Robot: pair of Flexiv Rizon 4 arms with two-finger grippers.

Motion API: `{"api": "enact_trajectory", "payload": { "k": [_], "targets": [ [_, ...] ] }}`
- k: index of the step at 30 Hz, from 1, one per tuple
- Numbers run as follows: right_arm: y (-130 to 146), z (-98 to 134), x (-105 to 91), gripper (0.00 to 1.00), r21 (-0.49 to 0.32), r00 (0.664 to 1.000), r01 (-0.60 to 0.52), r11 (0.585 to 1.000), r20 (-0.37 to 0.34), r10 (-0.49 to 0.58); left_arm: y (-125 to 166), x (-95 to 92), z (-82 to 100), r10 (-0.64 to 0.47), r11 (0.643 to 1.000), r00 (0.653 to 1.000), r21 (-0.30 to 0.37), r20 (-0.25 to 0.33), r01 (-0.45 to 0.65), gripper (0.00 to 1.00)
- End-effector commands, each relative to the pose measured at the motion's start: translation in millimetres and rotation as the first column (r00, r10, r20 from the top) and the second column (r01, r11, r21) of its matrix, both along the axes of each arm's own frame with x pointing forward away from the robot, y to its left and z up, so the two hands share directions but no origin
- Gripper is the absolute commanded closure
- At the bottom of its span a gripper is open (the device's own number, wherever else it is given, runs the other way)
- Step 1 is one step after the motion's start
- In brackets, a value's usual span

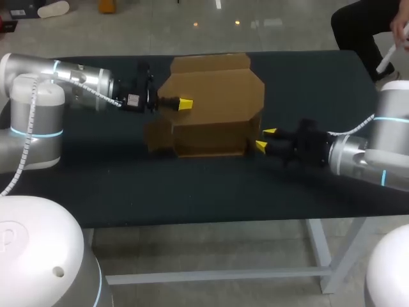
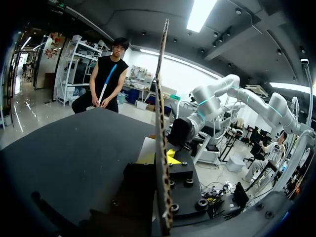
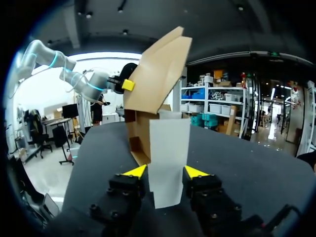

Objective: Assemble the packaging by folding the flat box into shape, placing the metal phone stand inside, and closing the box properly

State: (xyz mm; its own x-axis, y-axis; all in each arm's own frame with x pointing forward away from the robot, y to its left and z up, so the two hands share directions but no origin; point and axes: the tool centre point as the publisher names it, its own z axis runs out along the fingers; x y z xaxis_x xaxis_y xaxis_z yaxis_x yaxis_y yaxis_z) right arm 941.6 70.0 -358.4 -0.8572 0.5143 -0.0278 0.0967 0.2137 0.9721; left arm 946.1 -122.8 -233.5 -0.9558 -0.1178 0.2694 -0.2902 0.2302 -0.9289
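A: What is the desk (image 1: 192, 192) like?
B: Dark and matte, a near-black cover from edge to edge, with a pale frame under its 6 o'clock side. The box (image 1: 217, 96) rests about the middle, a little toward 12 o'clock.
A: What shape is the box in?
B: Brown cardboard, half folded. A broad panel with clipped corners stands at a slant above a low wall on the 6 o'clock side. One flap stands out at 12 o'clock and a smaller one juts out at 8 o'clock, low by the desk.
A: And the left arm (image 1: 77, 80)?
B: It comes in from 9 o'clock, above the surface. The left fingers (image 1: 185, 103) are closed on the slanted panel's 9 o'clock edge — in the left wrist view the cardboard runs edge-on straight up between the two yellow tips, one against each face.
A: The right arm (image 1: 358, 157)?
B: It enters from 3 o'clock, low over the desk. The right fingers (image 1: 262, 146) sit at the box's 4 o'clock corner, about half open and gripping nothing. In the right wrist view a pale flap (image 3: 169, 163) lies in the gap between them and leads ahead to the box's open end, where the brown inside walls show under the slanted panel — the left arm's yellow tip sits on that panel farther ahead.
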Motion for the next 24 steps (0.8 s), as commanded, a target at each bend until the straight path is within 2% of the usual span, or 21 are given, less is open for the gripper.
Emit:
{"api": "enact_trajectory", "payload": {
  "k": [1,15,24],
  "targets": [
    [6,-5,4.5,0.52,0.008,1.0,-0.016,1.0,0.006,0.016,0,-0.6,-2.8,0.0,1.0,1.0,0.002,-0.001,0.0,1.0],
    [-4,-3,-8.2,0.51,0.008,1.0,0.011,1.0,0.011,-0.012,0,-0.6,-2.8,0.0,1.0,1.0,0.002,-0.001,0.0,1.0],
    [23,-10,-4.5,0.52,0.03,1.0,0.011,0.999,0.012,-0.011,0,-0.6,-2.8,0.0,1.0,1.0,0.002,-0.001,0.0,1.0]
  ]
}}
